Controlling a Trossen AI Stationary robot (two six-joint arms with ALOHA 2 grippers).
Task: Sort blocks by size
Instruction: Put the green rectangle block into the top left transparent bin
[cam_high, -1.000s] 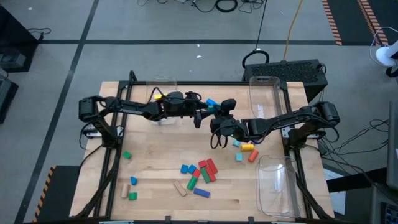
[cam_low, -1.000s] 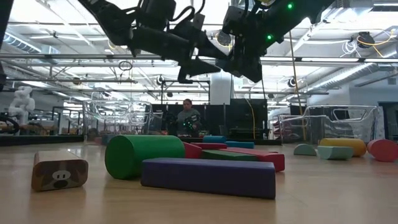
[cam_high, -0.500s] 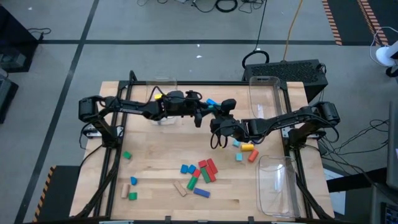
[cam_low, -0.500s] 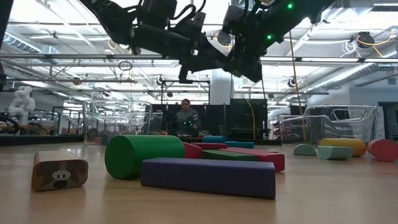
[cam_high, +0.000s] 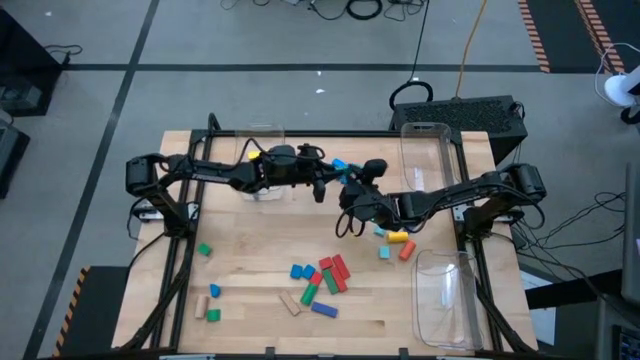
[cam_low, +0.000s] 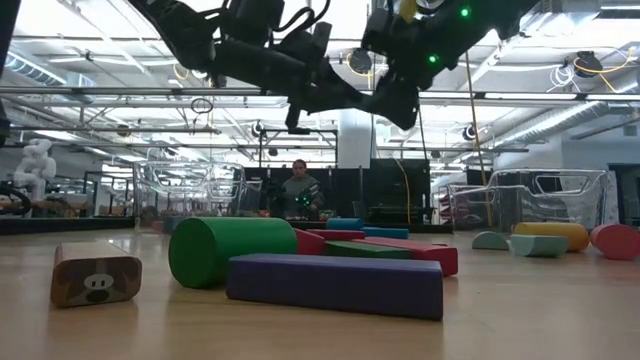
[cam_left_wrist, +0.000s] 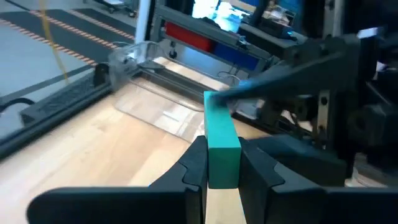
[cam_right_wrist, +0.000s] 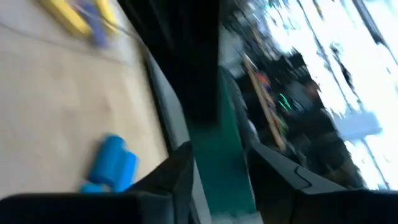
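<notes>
A teal bar block (cam_left_wrist: 221, 134) is held level above the table's far middle, between both arms. My left gripper (cam_left_wrist: 222, 155) comes from the table's left (cam_high: 328, 180) and is shut on the bar's near end. My right gripper (cam_right_wrist: 217, 168) reaches in from the right (cam_high: 352, 192), its fingers standing apart on either side of the bar's other end (cam_right_wrist: 217, 149). The other blocks lie on the table: a cluster (cam_high: 322, 277) near the front middle and a yellow cylinder (cam_high: 398, 237) below the right gripper. My left gripper pinches the bar's two long sides (cam_left_wrist: 219, 169) between its two fingers, at the end nearest its wrist. The fingers come nearly level from the table's left and lie along the bar. The bar sticks out forward past the fingertips, lifted clear of the table.
Clear bins stand at the far right (cam_high: 425, 150), the near right (cam_high: 445, 295) and the far left-middle (cam_high: 262, 140). Loose blocks lie at the left front (cam_high: 205, 300). In the low view a green cylinder (cam_low: 230, 250) and a purple bar (cam_low: 335, 283) lie close. A person shows beyond the table.
My left gripper has shut on the teal bar without moving away. My right gripper has rolled about its own line while staying in place. The bar stays lifted between the two arms.
</notes>
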